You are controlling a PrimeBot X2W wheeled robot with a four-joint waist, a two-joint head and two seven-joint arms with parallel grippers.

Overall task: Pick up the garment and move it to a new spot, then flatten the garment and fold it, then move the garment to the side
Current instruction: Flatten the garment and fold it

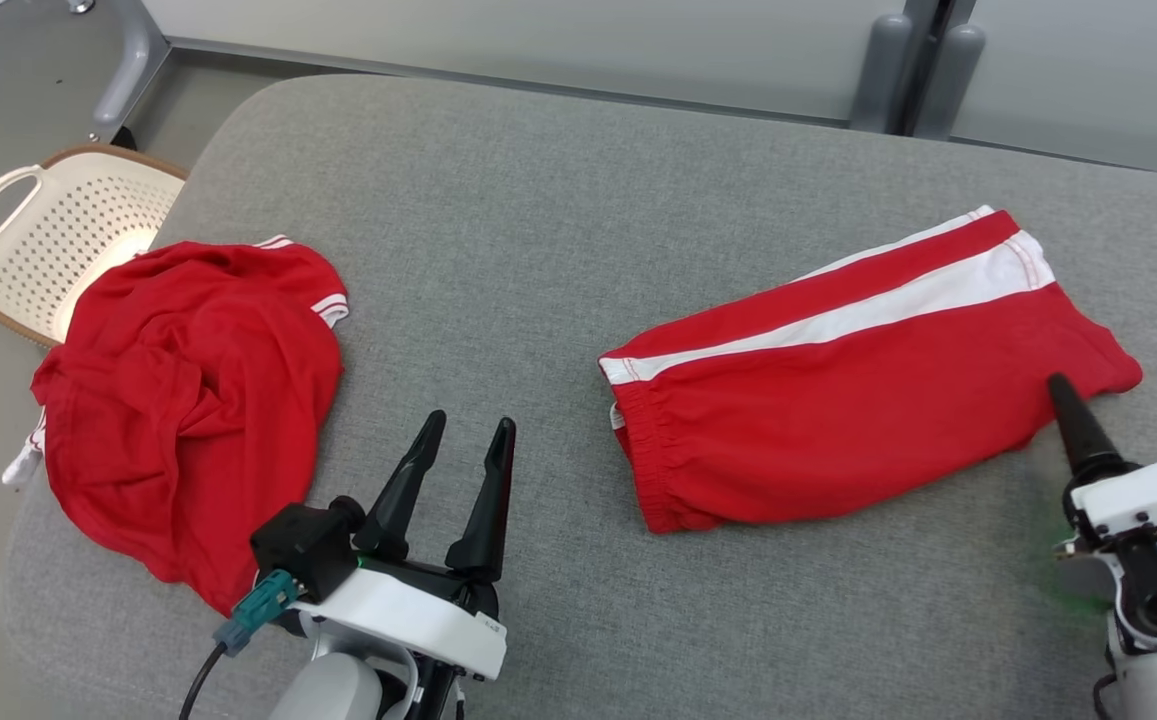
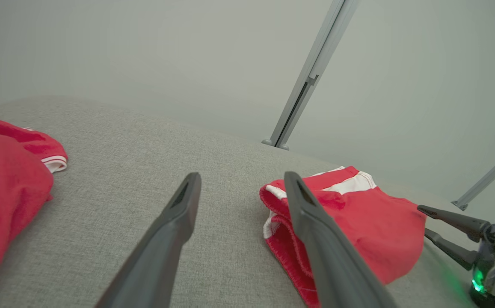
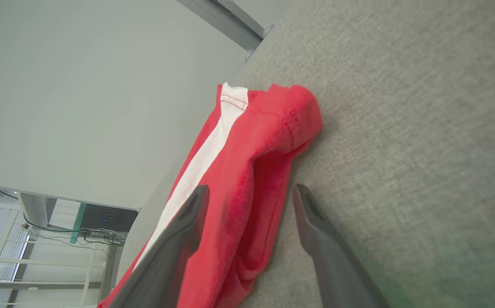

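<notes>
1. Left gripper (image 1: 471, 420), lower centre-left of the head frame, nearest the lens. Two long dark fingers, spread wide, nothing between them. It hovers over bare cloth between the two red items and touches neither.

2. Table (image 1: 578, 200). Grey woven covering with rounded corners, taking up most of the head frame.

3. Folded garment (image 1: 838, 400), centre-right of the head frame. Red shorts with a white side stripe, lying flat on the table in a long band. The elastic waist is toward frame centre and the leg end toward the right edge. It lies well apart from item 4.

4. Crumpled garment (image 1: 188, 400), left of the head frame. Red with white-striped cuffs, heaped loosely at the table's left edge and partly overhanging it.

5. Basket (image 1: 88, 220), upper left. Cream perforated plastic with a brown rim and a loop handle. It stands beside the table, partly behind item 4.

6. Right gripper (image 3: 251, 188), lower right of the head frame. Its fingers are set wide, at the leg end of the folded garment. In the right wrist view one finger lies over the red cloth and the other over the grey surface, with the garment's edge between them. The cloth is not pinched.
</notes>
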